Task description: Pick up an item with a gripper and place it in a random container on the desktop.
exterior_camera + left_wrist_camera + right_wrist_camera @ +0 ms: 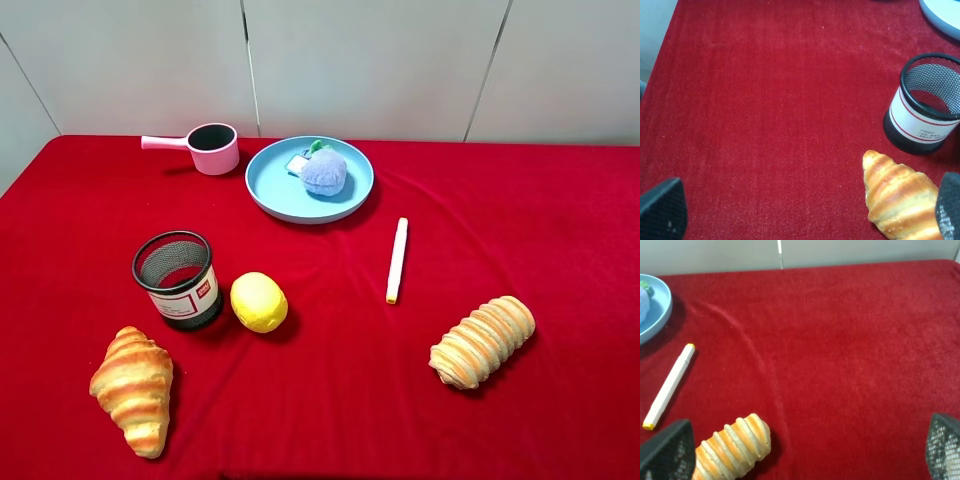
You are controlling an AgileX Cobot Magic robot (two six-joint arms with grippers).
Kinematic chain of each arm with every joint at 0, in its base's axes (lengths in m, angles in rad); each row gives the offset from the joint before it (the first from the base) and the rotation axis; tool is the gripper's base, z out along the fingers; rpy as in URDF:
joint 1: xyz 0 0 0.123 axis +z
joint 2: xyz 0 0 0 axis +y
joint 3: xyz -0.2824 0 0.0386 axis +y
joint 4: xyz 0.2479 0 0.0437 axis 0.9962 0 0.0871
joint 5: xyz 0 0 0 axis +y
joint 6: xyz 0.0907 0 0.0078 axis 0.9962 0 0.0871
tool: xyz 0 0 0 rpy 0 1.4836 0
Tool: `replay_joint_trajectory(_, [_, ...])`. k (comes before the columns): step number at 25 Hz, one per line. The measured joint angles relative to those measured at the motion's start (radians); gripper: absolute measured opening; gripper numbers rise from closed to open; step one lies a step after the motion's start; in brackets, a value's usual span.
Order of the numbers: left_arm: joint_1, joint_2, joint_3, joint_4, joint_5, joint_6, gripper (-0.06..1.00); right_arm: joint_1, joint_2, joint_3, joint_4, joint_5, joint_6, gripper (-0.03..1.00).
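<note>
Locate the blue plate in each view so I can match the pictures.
Exterior high: blue plate at back centre, holding the plush ball.
Left wrist: only a pale rim sliver in one corner.
Right wrist: rim arc at one edge.
Shared landmark: the red cloth.

In the left wrist view, the left tool (pixel 800 212) shows only two fingertips at the frame corners; the croissant (pixel 900 197) and plate (pixel 945 15) run off the edge. In the right wrist view, the right tool (pixel 805 452) is likewise cropped, and the plush ball (pixel 643 302) is a sliver.
</note>
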Motion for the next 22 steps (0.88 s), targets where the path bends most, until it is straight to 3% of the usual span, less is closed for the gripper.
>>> replay_joint_trajectory(22, [0.000,0.000,0.000,0.000,0.000,0.000,0.99,0.000,0.000,0.000,0.000,0.000,0.000,0.69])
